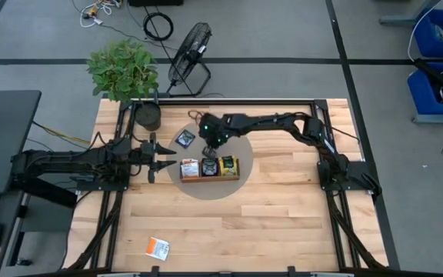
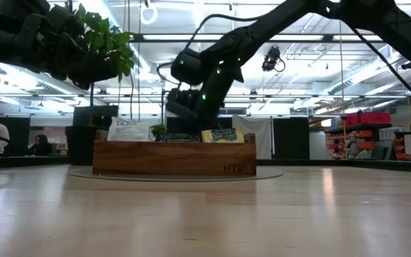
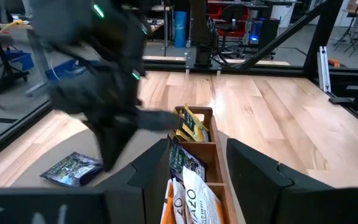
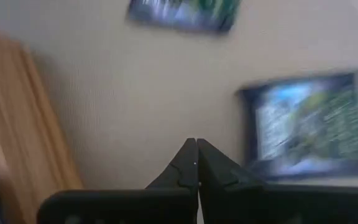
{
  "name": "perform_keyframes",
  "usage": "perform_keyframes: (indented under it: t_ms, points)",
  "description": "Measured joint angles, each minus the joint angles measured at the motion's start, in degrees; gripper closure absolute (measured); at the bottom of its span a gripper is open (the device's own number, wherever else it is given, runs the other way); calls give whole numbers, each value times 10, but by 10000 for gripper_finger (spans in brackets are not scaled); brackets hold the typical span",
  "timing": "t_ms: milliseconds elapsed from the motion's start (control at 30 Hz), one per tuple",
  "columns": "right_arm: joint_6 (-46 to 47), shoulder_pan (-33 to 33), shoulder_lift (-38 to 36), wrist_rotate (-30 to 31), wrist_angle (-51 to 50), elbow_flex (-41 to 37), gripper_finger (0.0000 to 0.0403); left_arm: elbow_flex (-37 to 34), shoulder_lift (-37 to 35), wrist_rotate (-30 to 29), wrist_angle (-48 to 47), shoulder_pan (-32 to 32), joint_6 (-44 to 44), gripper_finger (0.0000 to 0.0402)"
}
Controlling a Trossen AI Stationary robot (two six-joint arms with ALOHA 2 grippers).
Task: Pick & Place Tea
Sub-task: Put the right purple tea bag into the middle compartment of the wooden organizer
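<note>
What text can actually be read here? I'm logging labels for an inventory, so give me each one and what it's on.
"TAZO": on the white sachet at the end of the wooden tray, low view.
"AZO" (first letter hidden): on the orange-and-white sachet, left wrist view.
"HTE" (partly legible): on the tray's front wall.
Print on the dark navy sachets and the yellow-green sachet: too blurred to read.

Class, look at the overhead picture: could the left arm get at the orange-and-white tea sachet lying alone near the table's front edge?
Probably yes: the sachet lies on bare table, nothing around it, on the left gripper's side.
</note>
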Motion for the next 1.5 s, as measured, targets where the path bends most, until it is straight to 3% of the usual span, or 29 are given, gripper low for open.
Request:
perform_keyframes:
  t_ms: [167,467,600,800,1033,1200,1333,1500]
  points:
    - [24,-3,1,-10,0,-26,403,0,0,0,4,0,12,236]
    - [73,1,1,26,35,-45,403,0,0,-1,6,0,2,236]
    - [64,0,1,25,-3,-40,403,0,0,-2,5,0,-5,236]
    - [27,6,-28,-26,-51,-34,403,0,0,-2,1,0,-4,236]
    - [-51,13,-78,55,-49,-33,396,0,0,-2,4,0,-2,236]
    - [-140,0,-82,37,-71,-33,330,0,0,-2,4,0,-3,236]
    - [-139,-12,-79,12,-73,-33,240,0,0,-2,5,0,-5,236]
    - [-141,-26,-67,20,-68,-38,133,0,0,-2,5,0,-3,236]
